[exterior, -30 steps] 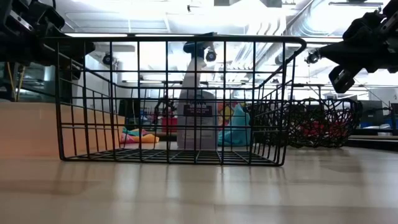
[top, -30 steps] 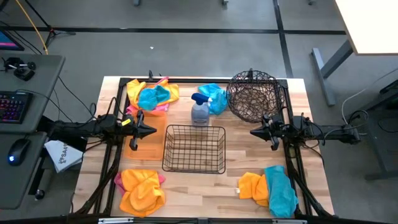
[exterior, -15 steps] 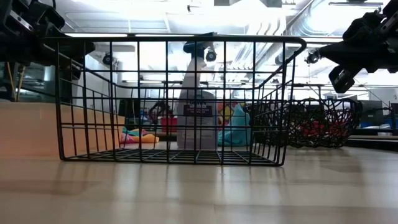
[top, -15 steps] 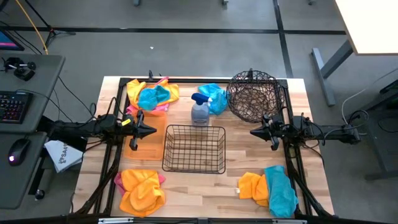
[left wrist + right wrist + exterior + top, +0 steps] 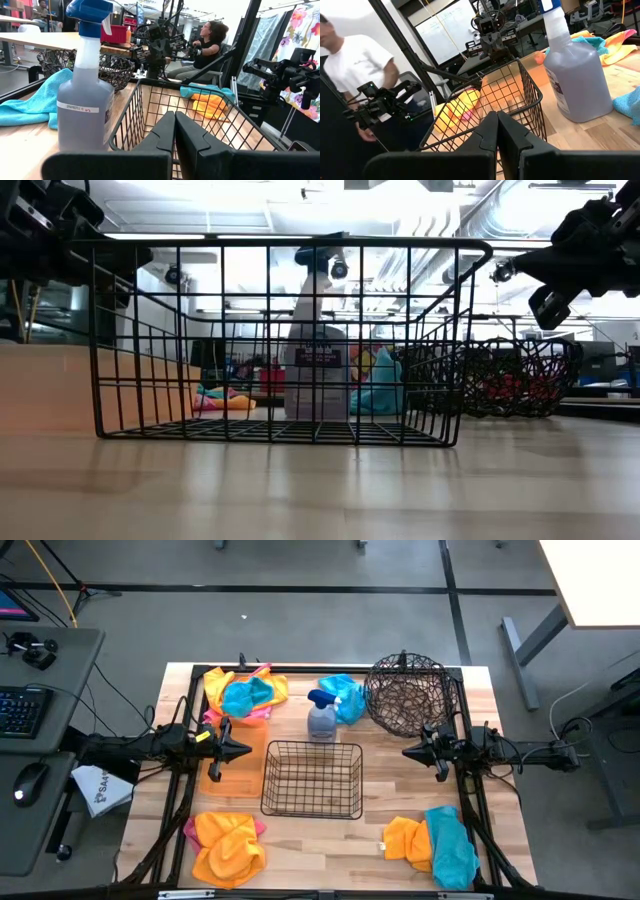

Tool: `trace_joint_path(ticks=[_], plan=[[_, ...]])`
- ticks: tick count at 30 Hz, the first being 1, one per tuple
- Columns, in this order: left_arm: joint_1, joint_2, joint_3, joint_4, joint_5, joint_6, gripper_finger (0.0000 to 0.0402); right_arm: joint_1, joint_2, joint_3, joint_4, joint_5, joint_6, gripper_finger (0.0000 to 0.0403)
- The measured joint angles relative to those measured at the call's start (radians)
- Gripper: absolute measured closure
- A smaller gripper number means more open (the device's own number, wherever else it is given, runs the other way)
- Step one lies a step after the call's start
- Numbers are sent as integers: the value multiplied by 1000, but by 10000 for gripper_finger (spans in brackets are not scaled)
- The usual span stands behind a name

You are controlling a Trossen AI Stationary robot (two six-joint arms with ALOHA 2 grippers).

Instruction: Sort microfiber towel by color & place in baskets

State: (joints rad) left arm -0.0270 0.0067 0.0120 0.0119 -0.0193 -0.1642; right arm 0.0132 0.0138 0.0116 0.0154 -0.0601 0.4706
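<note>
Currently both arms hover level above the tabletop [image 5: 330,830], fingers pressed together and holding nothing: left hand [image 5: 243,750] over the orange tray [image 5: 245,755], right hand [image 5: 408,752] just beside the round wire basket [image 5: 405,692]. The black wire basket [image 5: 312,778] sits between them. Towels lie in four groups: orange-turquoise-pink pile [image 5: 245,692], turquoise towel [image 5: 343,695] by the spray bottle [image 5: 321,718], orange-pink pile [image 5: 227,842], orange-turquoise pair [image 5: 435,840].

Bare table [image 5: 375,802] lies to the right of the black wire basket [image 5: 312,779]; the spray bottle [image 5: 321,720] stands behind it toward the far edge.
</note>
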Motion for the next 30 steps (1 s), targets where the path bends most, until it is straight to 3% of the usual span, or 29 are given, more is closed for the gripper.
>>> trace_joint_path(ticks=[20,23,26,30], plan=[[0,0,0,6,0,-44,401,0,0,0,0,0,0,402],[0,0,0,108,0,-165,401,0,0,0,0,0,0,402],[0,1,0,295,-15,-385,401,0,0,0,0,0,0,402],[0,22,2,538,-215,-484,401,0,0,0,0,0,0,402]])
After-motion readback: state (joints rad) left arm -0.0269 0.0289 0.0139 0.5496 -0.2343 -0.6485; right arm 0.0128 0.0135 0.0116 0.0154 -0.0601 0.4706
